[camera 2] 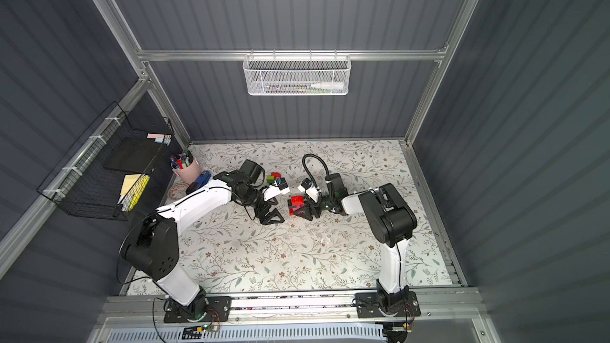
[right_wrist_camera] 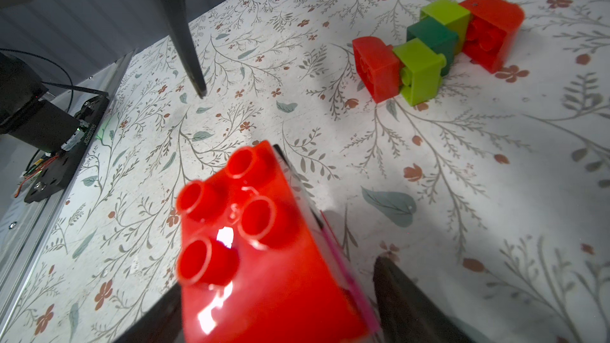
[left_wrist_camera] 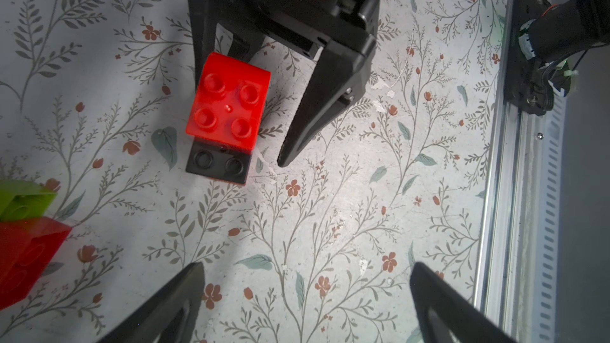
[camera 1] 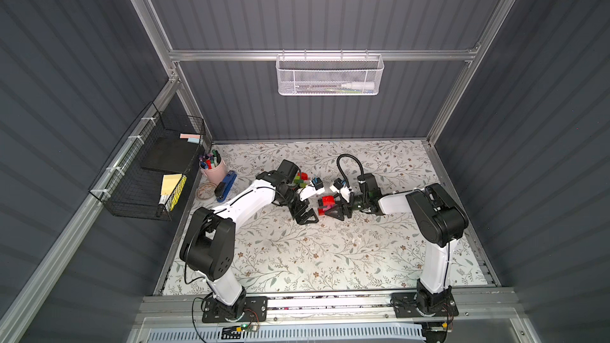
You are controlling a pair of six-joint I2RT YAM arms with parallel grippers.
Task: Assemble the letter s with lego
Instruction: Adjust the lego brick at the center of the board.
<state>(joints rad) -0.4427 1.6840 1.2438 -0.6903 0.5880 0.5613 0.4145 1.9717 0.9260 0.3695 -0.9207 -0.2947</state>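
Floral-papered table (camera 1: 330, 259) within grey panel walls was noted. We judged the chief risk to be the red-topped stack (left_wrist_camera: 227, 107) tipping or skewing if the right gripper (right_wrist_camera: 269, 285) closed unevenly, since one finger (left_wrist_camera: 317, 100) stood clear of the stack while the other seemed to lie against it. Its jaws were parted around the stack, not clamping. We found the left gripper (left_wrist_camera: 307, 265) near the stack, spread wide and empty. Apart from the stack lay the green-and-red chain (right_wrist_camera: 435, 47).
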